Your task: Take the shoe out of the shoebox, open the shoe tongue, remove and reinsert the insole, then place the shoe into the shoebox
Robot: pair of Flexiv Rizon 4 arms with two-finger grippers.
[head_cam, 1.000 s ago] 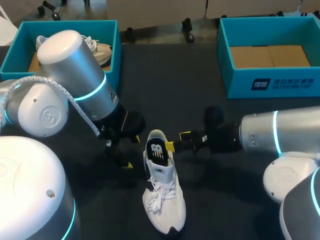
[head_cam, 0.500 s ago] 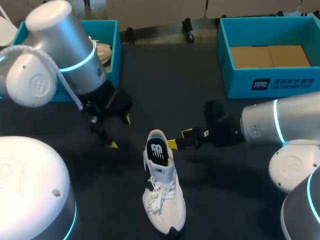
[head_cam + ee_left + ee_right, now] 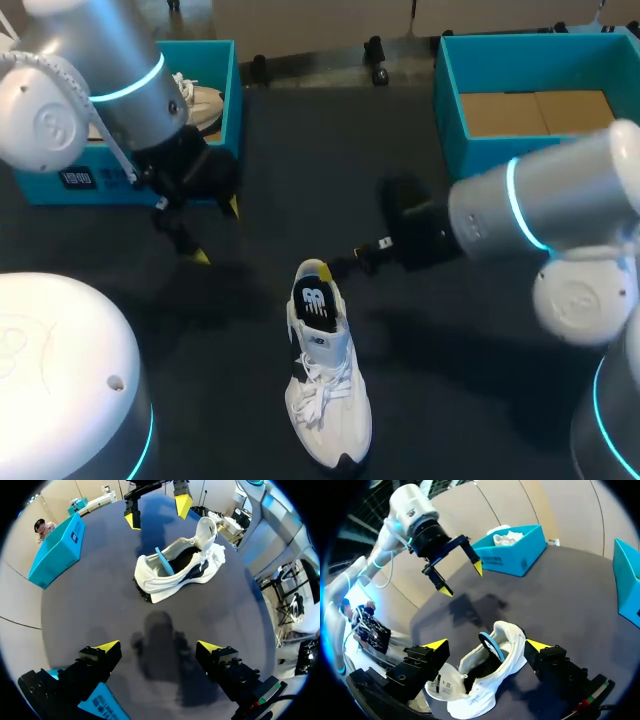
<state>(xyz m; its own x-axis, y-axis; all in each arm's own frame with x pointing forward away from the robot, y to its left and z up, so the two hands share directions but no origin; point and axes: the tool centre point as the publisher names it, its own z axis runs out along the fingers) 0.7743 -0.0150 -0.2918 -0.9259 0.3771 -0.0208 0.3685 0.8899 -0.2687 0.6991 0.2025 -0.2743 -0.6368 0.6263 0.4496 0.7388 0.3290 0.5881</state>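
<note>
The dark table (image 3: 300,160) fills my head view, with a teal shoebox at each far corner: the left shoebox (image 3: 225,100) holds a second shoe (image 3: 200,100), and the right shoebox (image 3: 480,160) shows only its bare cardboard floor. My left arm (image 3: 100,90) comes in in front of the left shoebox, and my right arm (image 3: 540,210) reaches across toward the middle. The white shoe (image 3: 325,390) I am working on stands upright on its sole near the middle of the table, well apart from both boxes, with its toe toward me and its heel toward the far side. The right gripper (image 3: 157,511) hangs at the heel end with its fingers spread wide. Its own wrist view shows the shoe ahead of and between the fingers, and neither one touches it. The left gripper (image 3: 461,580) hovers over bare table off to the shoe's side, fingers likewise spread and holding nothing. The blue-edged insole (image 3: 164,562) stands partly up out of the shoe's opening at the heel. I judge that the insole step is in hand, though I cannot tell whether the insole is on its way out or going back in. Next I would lower the right gripper to pinch the raised end, and bring the left gripper in to steady the shoe so it does not tip or slide.
</note>
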